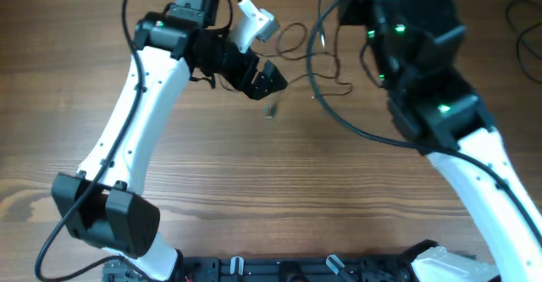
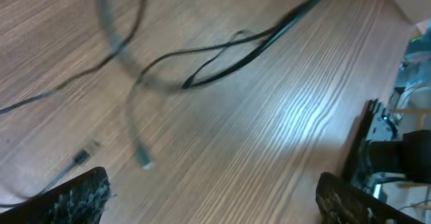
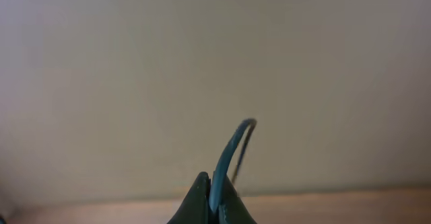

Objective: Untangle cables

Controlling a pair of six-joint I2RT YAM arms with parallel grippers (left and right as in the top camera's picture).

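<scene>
Thin dark cables [image 1: 292, 38] lie tangled on the wooden table near its far edge. In the left wrist view a dark cable [image 2: 222, 59] loops across the wood, and a blurred teal cable [image 2: 121, 46] ends in a plug [image 2: 144, 159]. My left gripper [image 2: 212, 190] is open and empty, well above the table beside the tangle [image 1: 267, 80]. My right gripper [image 3: 214, 207] is shut on a teal cable [image 3: 229, 153], held up facing a plain wall. In the overhead view its fingers are hidden by the arm.
A thicker black cable [image 1: 339, 117] arcs from the right arm over the table's middle. A small loose plug [image 1: 271, 110] lies below the left gripper. Another connector [image 2: 81, 158] lies by the left finger. A dark rack [image 1: 322, 269] lines the near edge.
</scene>
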